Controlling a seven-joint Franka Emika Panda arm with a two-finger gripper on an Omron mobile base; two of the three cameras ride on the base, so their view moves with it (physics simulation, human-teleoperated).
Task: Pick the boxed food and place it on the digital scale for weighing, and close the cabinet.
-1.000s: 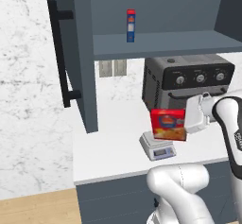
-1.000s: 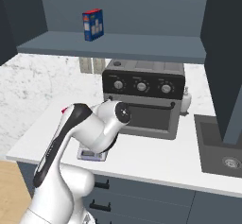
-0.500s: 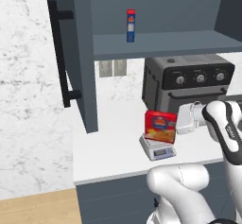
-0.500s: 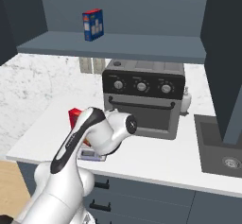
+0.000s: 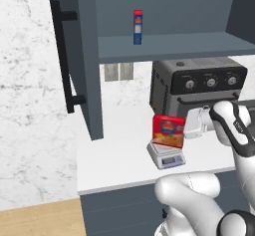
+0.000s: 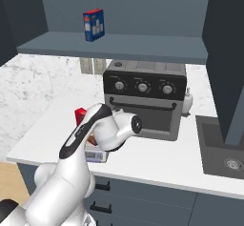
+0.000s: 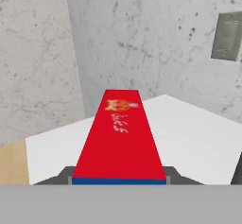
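Note:
The boxed food [image 5: 168, 130], red with an orange lower front and a blue oval logo, stands upright over the digital scale [image 5: 167, 156], its lower edge at the square platform. Whether it touches the platform I cannot tell. My gripper [image 5: 186, 129] comes in from the right and is shut on the box's side. In the hand view the red top of the box [image 7: 120, 135] runs between my fingertips [image 7: 62, 173]. From the right base view a red corner of the box [image 6: 79, 115] and part of the scale [image 6: 96, 155] peek out behind my arm. The cabinet door [image 5: 82, 56] hangs open.
A slim red-white-blue box [image 5: 138, 27] stands on the cabinet shelf [image 6: 114, 46]. The toaster oven [image 5: 199, 85] sits right behind my hand. A small bottle [image 6: 188, 101] and the sink [image 6: 224, 153] lie to the right. A second open door [image 6: 226, 53] hangs at right.
My gripper carried the box a little to the left, from in front of the toaster oven to over the scale. In the last half second it has barely moved.

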